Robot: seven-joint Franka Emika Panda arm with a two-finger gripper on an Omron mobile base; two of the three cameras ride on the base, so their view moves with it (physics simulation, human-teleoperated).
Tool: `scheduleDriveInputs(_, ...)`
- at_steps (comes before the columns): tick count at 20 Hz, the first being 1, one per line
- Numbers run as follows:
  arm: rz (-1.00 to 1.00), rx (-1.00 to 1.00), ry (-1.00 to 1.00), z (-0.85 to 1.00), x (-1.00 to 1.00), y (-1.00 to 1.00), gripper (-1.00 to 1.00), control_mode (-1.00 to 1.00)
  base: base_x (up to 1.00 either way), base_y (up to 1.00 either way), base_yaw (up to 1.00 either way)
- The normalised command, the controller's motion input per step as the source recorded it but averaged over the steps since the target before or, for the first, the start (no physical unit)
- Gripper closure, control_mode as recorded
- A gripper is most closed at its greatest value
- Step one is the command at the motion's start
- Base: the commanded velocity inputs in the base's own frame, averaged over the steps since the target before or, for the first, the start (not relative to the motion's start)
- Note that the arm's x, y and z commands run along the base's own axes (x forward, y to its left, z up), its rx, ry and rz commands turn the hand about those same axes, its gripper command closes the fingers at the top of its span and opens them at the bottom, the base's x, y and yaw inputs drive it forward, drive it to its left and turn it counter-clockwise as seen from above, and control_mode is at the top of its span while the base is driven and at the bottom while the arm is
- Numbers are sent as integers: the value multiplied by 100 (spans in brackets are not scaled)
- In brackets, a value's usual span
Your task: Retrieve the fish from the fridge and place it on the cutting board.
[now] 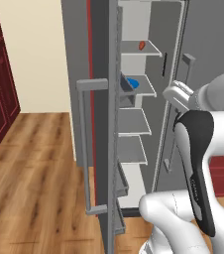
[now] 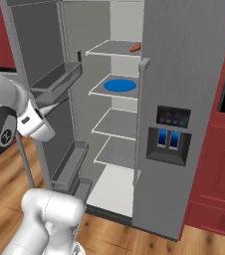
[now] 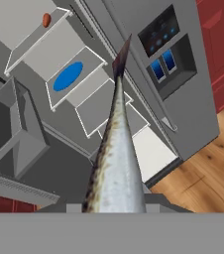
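The fish (image 3: pixel 116 149), long and silvery with a dark tail, runs up the middle of the hand view from between the jaws, tail pointing at the fridge. My gripper (image 1: pixel 173 90) is shut on the fish and hovers just outside the open left compartment of the fridge (image 2: pixel 184 60). The fingertips are hidden behind the fish's body. The fridge's left door (image 1: pixel 101 99) is swung wide open, with a red strip along its edge. The cutting board is out of view.
A blue plate (image 2: pixel 120 85) lies on the second shelf, and a small orange-red item (image 2: pixel 135 48) sits on the shelf above. Grey bins (image 2: pixel 59 79) line the open door. Dark red cabinets (image 2: pixel 219 164) flank the fridge. Wooden floor (image 1: pixel 29 188) lies in front.
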Motion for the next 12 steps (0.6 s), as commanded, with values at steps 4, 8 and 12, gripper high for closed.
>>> scheduleDriveInputs(4,0,0,0,0,0,0,100,100,-100,-61,19)
scheduleDriveInputs(8,0,0,0,0,0,0,100,100,-100,-41,13)
scheduleDriveInputs(12,0,0,0,0,0,0,100,100,-59,-12,-81)
